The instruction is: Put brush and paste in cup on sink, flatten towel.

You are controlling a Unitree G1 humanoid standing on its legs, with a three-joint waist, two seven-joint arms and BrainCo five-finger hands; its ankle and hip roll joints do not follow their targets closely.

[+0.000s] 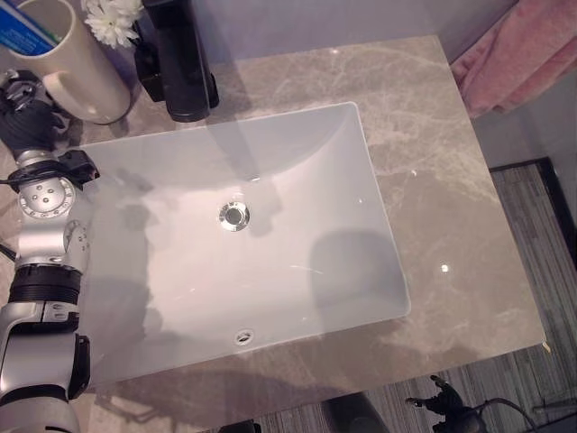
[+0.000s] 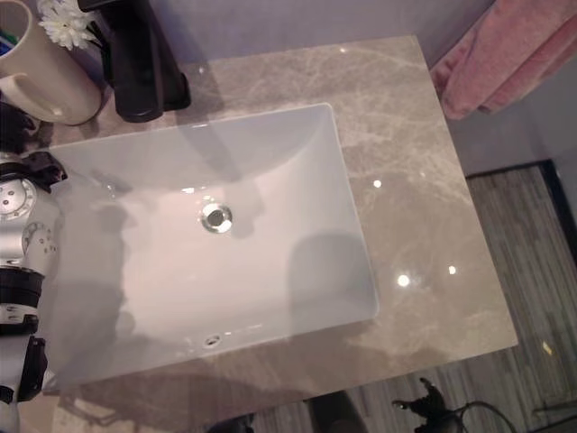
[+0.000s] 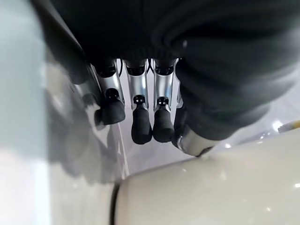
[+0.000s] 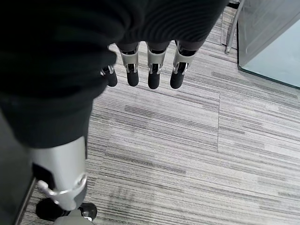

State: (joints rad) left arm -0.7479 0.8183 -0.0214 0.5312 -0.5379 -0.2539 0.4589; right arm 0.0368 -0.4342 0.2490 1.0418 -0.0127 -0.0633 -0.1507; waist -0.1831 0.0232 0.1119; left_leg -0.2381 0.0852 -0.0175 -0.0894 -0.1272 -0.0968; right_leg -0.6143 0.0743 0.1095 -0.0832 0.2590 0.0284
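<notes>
1. cream ceramic cup [image 1: 68, 63] stands at white rectangular sink's [image 1: 297, 153] back left corner, blue paste tube [image 1: 25, 38] inside.
2. left hand [image 3: 140, 112] beside it, fingers curled, together.
3. right hand [image 4: 150, 70] fingers relaxed, holding nothing.
4. pink towel [image 1: 518, 54] hangs far right.

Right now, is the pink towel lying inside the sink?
No, the pink towel hangs beyond the counter's far right corner, and the white sink holds nothing.

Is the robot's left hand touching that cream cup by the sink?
Cannot tell. In the left wrist view the left hand is close beside the cup, its fingers curled, but neither contact nor gap shows plainly.
</notes>
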